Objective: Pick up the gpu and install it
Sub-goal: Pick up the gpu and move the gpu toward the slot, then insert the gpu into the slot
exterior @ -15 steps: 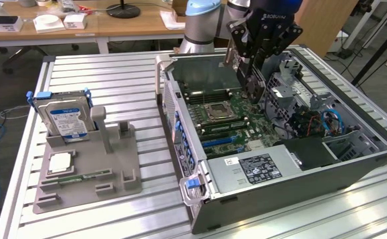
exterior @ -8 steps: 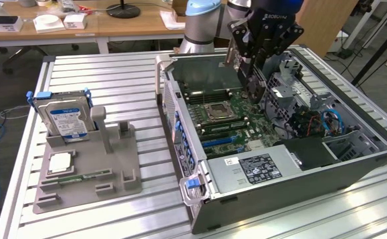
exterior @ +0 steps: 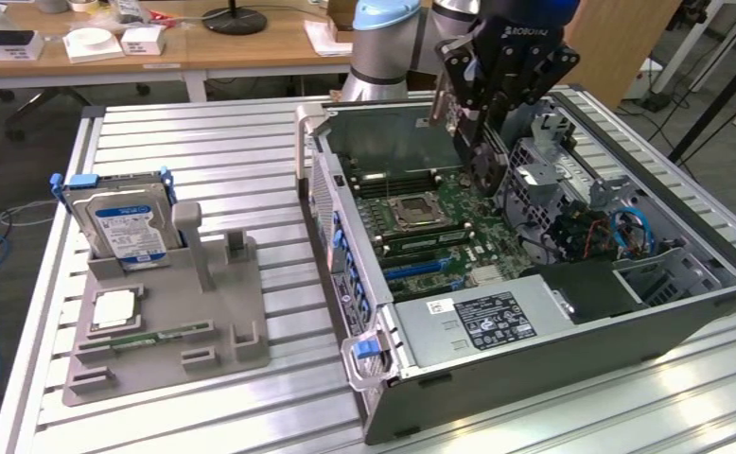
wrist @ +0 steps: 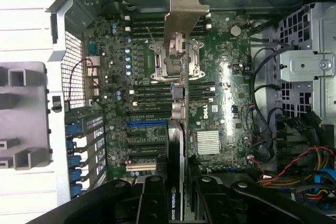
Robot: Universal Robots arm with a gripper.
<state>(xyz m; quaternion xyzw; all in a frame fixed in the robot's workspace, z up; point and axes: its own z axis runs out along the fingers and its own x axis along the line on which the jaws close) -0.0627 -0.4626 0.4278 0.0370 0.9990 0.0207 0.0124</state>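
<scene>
My gripper hangs over the open computer case, shut on the gpu, a thin black card held on edge above the motherboard. In the wrist view the gpu runs edge-on away from the gripper, with one finger on each side of it. Its silver end bracket sticks out past the processor socket. The blue expansion slot and the slots beside it lie just to one side of the card. The card is above the board and apart from it.
A grey holder on the slatted table at the exterior view's left carries a silver hard drive with a blue label, a small silver chip and a green memory stick. Inside the case are a drive cage and bundled cables.
</scene>
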